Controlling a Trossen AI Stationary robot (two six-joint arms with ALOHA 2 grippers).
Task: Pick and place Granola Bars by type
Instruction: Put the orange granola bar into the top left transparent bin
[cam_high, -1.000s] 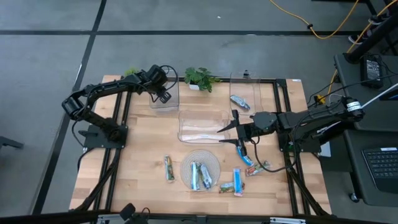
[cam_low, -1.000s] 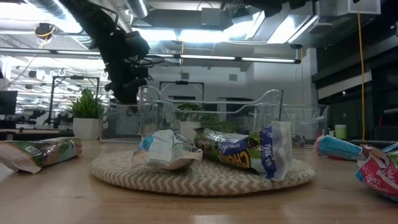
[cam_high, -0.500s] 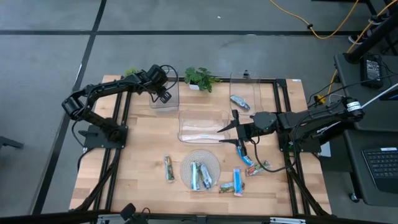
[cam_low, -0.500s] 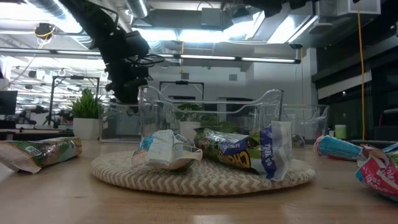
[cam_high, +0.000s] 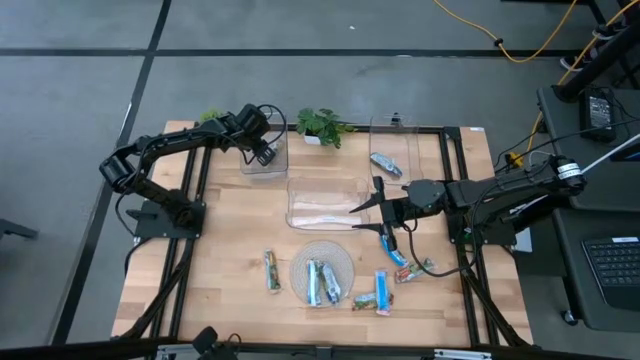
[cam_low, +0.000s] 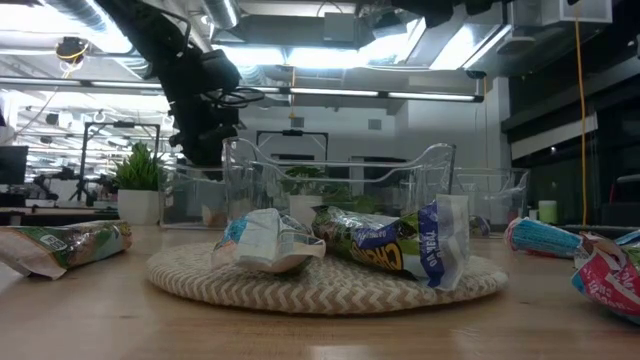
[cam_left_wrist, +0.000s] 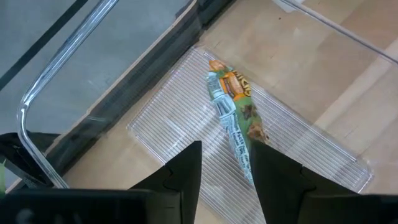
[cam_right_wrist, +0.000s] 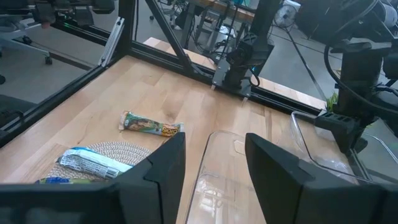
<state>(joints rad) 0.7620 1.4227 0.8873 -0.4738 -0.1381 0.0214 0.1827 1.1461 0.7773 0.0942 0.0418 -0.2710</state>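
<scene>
My left gripper (cam_high: 262, 152) hangs open inside the clear bin (cam_high: 265, 158) at the far left. In its wrist view its fingers (cam_left_wrist: 227, 186) stand either side of the near end of a green-and-orange granola bar (cam_left_wrist: 233, 118), which lies flat on the bin's floor. My right gripper (cam_high: 372, 210) is open and empty above the right end of the middle bin (cam_high: 325, 203); that bin's rim (cam_right_wrist: 217, 155) shows between its fingers. Two bars (cam_high: 322, 282) lie on the round woven mat (cam_high: 322, 268). Other bars lie on the table at the left (cam_high: 271, 270) and right (cam_high: 398, 258).
A third clear bin (cam_high: 392, 150) at the far right holds a blue-and-silver bar (cam_high: 387, 165). Two small potted plants (cam_high: 320, 125) stand at the far edge. More bars (cam_high: 372, 296) lie near the front edge. The black frame rails (cam_high: 200, 180) run along both table sides.
</scene>
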